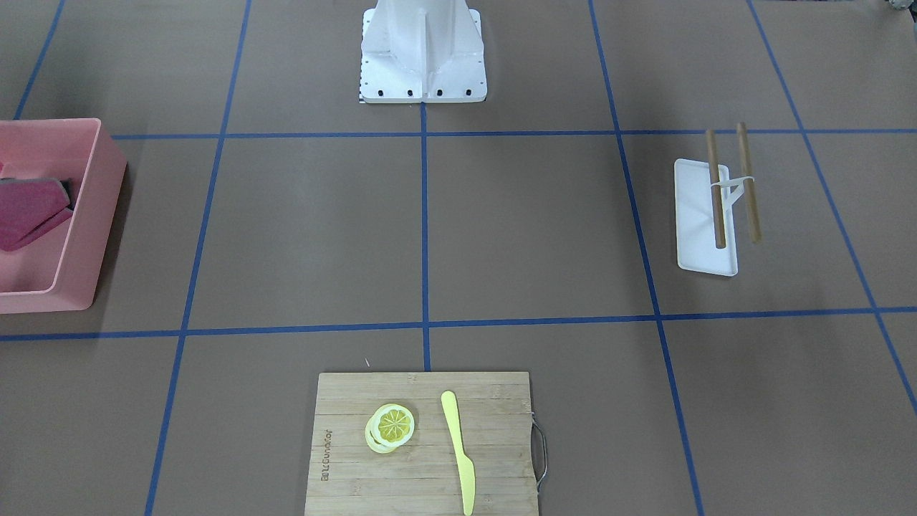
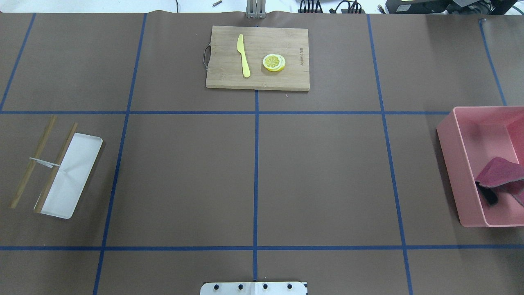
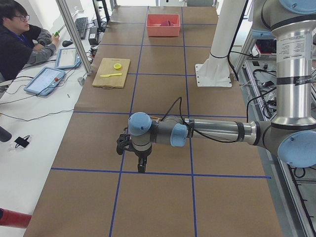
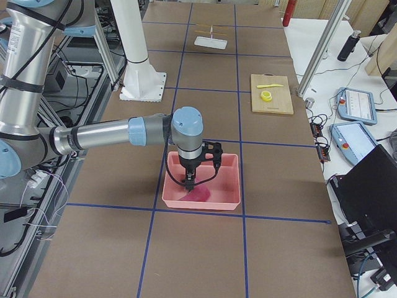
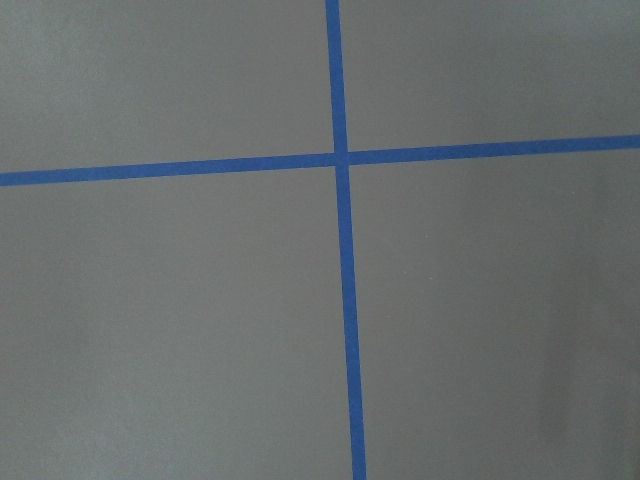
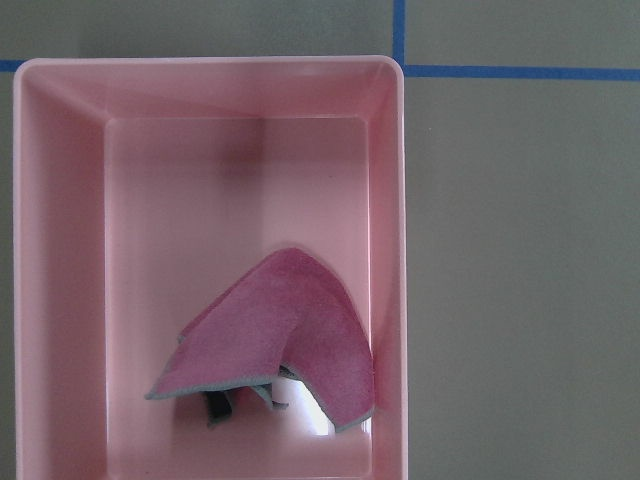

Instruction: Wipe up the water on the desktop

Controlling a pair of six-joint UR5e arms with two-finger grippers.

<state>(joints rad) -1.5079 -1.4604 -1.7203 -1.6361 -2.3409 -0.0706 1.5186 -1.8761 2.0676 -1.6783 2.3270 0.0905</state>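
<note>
The brown desktop (image 2: 319, 176) with blue tape lines fills the views; I cannot make out any water on it. A folded magenta cloth (image 6: 280, 340) lies in a pink bin (image 6: 395, 250) at the robot's right (image 2: 448, 164). My right gripper (image 4: 189, 182) hangs over the bin, just above the cloth (image 4: 200, 194); I cannot tell if it is open or shut. My left gripper (image 3: 141, 165) points down over a blue tape line; I cannot tell its state. The left wrist view shows only bare desktop and a tape cross (image 5: 340, 160).
A bamboo cutting board (image 2: 294, 73) with a yellow knife (image 2: 243, 55) and lemon slices (image 2: 274, 62) lies at the far middle. A white tray (image 2: 77, 172) with two wooden rods (image 2: 32, 162) lies at the left. An operator (image 3: 19, 39) sits beside the table.
</note>
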